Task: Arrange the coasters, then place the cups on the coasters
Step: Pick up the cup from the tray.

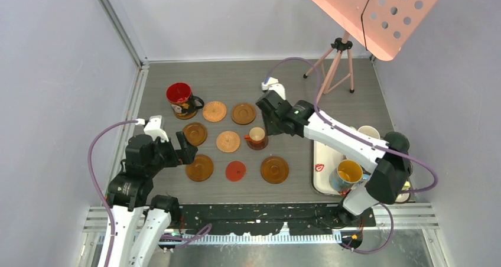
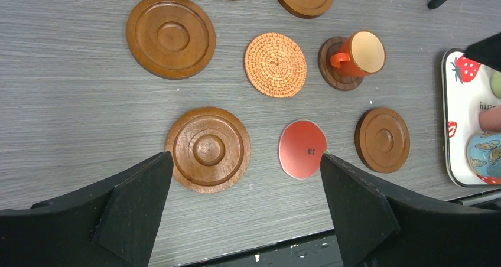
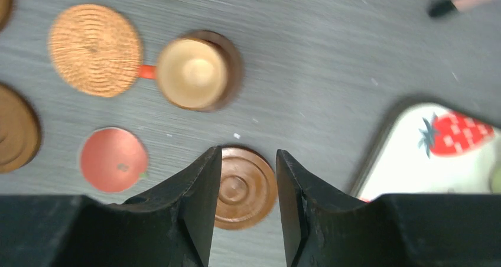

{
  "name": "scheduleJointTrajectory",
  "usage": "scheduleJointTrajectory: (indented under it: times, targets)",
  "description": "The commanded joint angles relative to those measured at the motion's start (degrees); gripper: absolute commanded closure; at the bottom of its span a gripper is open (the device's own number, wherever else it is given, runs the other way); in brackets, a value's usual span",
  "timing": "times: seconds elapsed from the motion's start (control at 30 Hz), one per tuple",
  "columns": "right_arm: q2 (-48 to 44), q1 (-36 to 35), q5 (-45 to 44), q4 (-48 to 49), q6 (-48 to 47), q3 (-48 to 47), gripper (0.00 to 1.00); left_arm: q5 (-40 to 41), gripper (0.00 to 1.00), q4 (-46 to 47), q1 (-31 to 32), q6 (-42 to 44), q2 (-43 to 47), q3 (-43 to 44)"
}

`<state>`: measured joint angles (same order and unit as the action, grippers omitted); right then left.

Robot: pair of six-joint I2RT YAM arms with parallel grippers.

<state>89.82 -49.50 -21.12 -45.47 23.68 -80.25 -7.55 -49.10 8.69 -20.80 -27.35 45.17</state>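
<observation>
Several round coasters lie in rows mid-table: two woven ones, brown wooden ones and a flat red one. A small orange cup stands on a dark brown coaster. A red-inside cup stands at the back left. My right gripper hovers just above and behind the orange cup; its jaws are apart with nothing between them. My left gripper is wide open above the front-left coaster, holding nothing.
A white tray with strawberry marks sits at the right. It holds a blue cup with a yellow inside, with cream and dark green cups partly behind my right arm. A tripod stands at the back right.
</observation>
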Motion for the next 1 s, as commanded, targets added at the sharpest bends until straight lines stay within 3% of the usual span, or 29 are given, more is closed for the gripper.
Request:
scheduleJointTrajectory:
  times: [0.0, 0.17, 0.47, 0.97]
  targets:
    - [-7.24, 3.37, -9.64, -12.30, 18.68, 3.76, 0.53, 0.34, 0.00, 1.15, 0.18, -0.30, 0.59, 0.10]
    - [-15.31, 9.35, -13.38, -19.68, 33.63, 10.83, 0.51, 0.01, 0.00, 1.19, 0.19, -0.30, 0.53, 0.10]
    - [-29.80, 16.07, -18.13, -25.94, 46.29, 19.81, 0.42, -0.18, 0.00, 1.29, 0.20, -0.30, 0.35, 0.10]
    - [-30.14, 19.61, -18.23, -28.80, 52.73, 26.36, 0.39, -0.10, 0.00, 1.23, 0.19, -0.38, 0.29, 0.01]
